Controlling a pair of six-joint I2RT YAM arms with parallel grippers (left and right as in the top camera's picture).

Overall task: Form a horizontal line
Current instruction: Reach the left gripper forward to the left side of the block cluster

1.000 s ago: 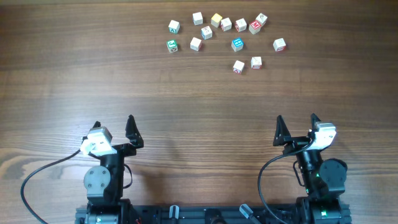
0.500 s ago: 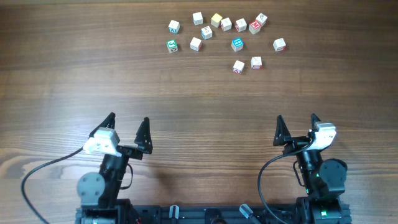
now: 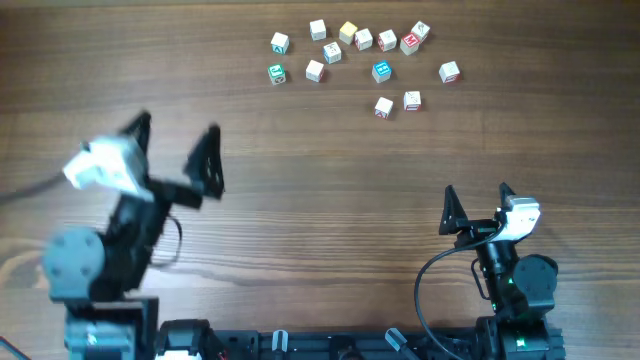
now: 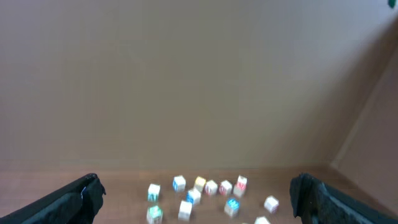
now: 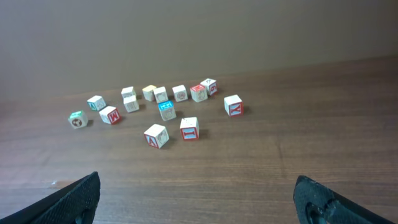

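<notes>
Several small pale wooden letter cubes lie scattered at the far side of the table. A rough short row [image 3: 378, 39] runs from a yellowish cube [image 3: 347, 32] to a cube with a red top [image 3: 410, 42]. The row also shows in the right wrist view [image 5: 174, 93] and, blurred, in the left wrist view [image 4: 217, 185]. My left gripper [image 3: 178, 138] is open and empty, raised above the table's left side, well short of the cubes. My right gripper [image 3: 477, 195] is open and empty, low near the front right.
Loose cubes lie around the row: a green one [image 3: 276, 72] at the left, a blue one [image 3: 381, 70], two nearer ones [image 3: 384, 107] [image 3: 412, 100], and one at the right [image 3: 449, 71]. The wood table [image 3: 320, 200] stretches between the grippers and the cubes.
My left arm has risen and moved away from the front edge, its gripper still open. The right arm and the cubes have not moved.
</notes>
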